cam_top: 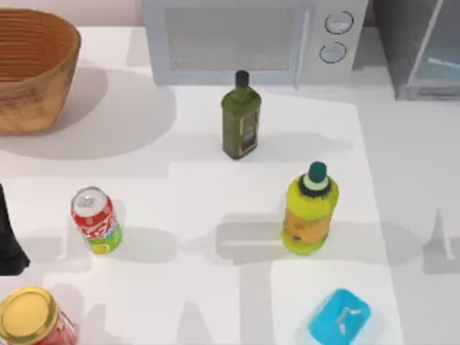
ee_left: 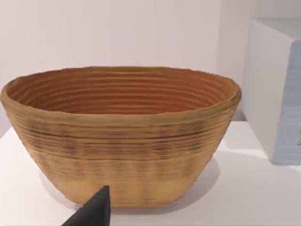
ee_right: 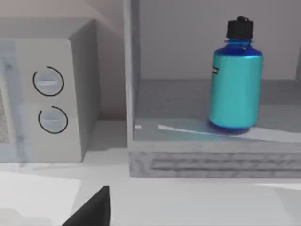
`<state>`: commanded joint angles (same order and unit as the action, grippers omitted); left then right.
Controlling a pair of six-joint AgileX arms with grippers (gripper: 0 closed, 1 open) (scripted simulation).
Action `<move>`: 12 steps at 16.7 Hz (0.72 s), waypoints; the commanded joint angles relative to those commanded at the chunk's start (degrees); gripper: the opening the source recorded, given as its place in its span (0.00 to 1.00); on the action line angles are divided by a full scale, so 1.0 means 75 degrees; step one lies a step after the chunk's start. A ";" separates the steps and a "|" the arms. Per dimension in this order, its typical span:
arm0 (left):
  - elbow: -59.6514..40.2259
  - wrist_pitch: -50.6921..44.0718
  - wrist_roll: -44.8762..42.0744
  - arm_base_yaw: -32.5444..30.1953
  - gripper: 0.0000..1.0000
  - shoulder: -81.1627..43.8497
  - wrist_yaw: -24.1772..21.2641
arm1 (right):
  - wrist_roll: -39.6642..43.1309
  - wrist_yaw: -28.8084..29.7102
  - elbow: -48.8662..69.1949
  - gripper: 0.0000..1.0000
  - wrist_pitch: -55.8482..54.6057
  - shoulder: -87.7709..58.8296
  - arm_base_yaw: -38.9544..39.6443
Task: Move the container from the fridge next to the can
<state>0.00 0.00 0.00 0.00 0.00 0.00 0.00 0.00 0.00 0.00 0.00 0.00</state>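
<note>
From above, the white worktop [cam_top: 402, 215] carries a woven basket [cam_top: 32, 68] at its far left corner, a microwave [cam_top: 251, 39] at the far edge and the fridge [cam_top: 420, 47] at the far right corner. The can [cam_top: 95, 220] stands near the left edge, a red jar with gold lid [cam_top: 32, 318] nearer the front. An olive oil bottle [cam_top: 241, 118], a yellow-green bottle [cam_top: 309, 210] and a cyan box [cam_top: 340, 316] stand between.

The left wrist view faces the basket, one dark fingertip [ee_left: 91, 211] showing; whether that claw is open cannot be told.

The right wrist view shows the container [ee_right: 235, 80] upright on the fridge shelf, cyan with a black cap, and one fingertip [ee_right: 91, 209]; that claw's opening cannot be told.
</note>
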 joint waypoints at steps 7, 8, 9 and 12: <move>0.0000 0.0000 0.0000 0.0000 1.00 0.0000 0.0000 | -0.0015 -0.0140 0.0731 1.00 -0.0835 -0.1198 -0.0170; 0.0000 0.0000 0.0000 0.0000 1.00 0.0000 0.0000 | -0.0020 -0.0192 0.1006 1.00 -0.1150 -0.1682 -0.0235; 0.0000 0.0000 0.0000 0.0000 1.00 0.0000 0.0000 | -0.0024 -0.0251 0.1312 1.00 -0.1500 -0.2245 -0.0305; 0.0000 0.0000 0.0000 0.0000 1.00 0.0000 0.0000 | -0.0034 -0.0458 0.2340 1.00 -0.2676 -0.4408 -0.0538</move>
<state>0.00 0.00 0.00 0.00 0.00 0.00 -0.26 -3.44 17.55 -20.07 -33.06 -4.04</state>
